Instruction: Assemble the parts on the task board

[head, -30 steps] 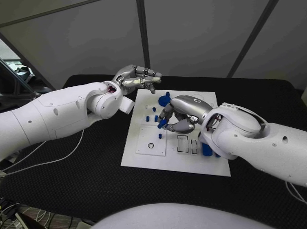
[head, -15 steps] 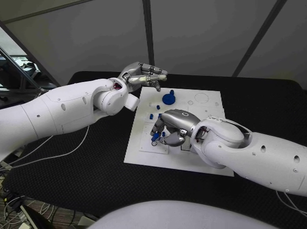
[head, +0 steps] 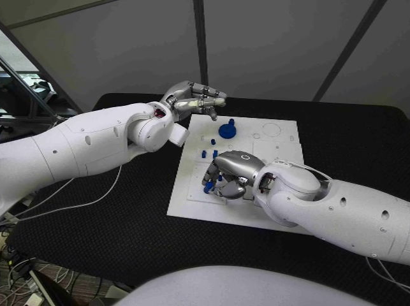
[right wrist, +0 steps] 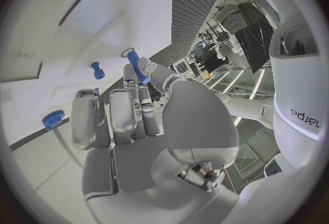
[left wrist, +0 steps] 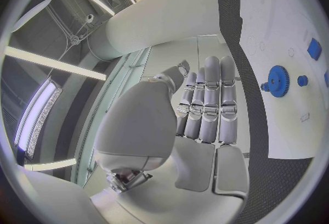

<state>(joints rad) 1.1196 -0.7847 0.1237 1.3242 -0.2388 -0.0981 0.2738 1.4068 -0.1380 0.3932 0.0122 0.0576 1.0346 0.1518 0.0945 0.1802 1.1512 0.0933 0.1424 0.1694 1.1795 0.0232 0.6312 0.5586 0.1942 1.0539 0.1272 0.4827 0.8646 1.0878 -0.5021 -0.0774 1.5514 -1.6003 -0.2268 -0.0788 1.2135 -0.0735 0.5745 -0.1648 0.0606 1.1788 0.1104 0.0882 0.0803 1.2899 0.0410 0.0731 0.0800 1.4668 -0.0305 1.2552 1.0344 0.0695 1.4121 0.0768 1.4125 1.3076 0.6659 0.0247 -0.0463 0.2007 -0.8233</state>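
The white task board (head: 280, 152) lies mid-table. My right hand (head: 229, 174) hovers low over its near-left part and pinches a blue peg (head: 208, 185) between thumb and fingers; the right wrist view shows the peg (right wrist: 136, 66) at my fingertips, above the board (right wrist: 41, 48). A blue gear (head: 227, 131) stands on the board's far part, with small blue pegs (head: 208, 153) close by. My left hand (head: 194, 99) hangs beyond the board's far-left corner, fingers nearly straight, holding nothing. In the left wrist view the gear (left wrist: 279, 80) and a blue block (left wrist: 315, 48) lie on the board.
Black matting (head: 131, 217) surrounds the board. A short blue peg (right wrist: 98, 70) and a blue round cap (right wrist: 52, 119) stand on the board near my right hand. A rectangle is outlined on the board to the right of them.
My right hand has carried the blue peg toward the board's near-left part and come lower. The left hand has stayed where it was, fingers still nearly straight.
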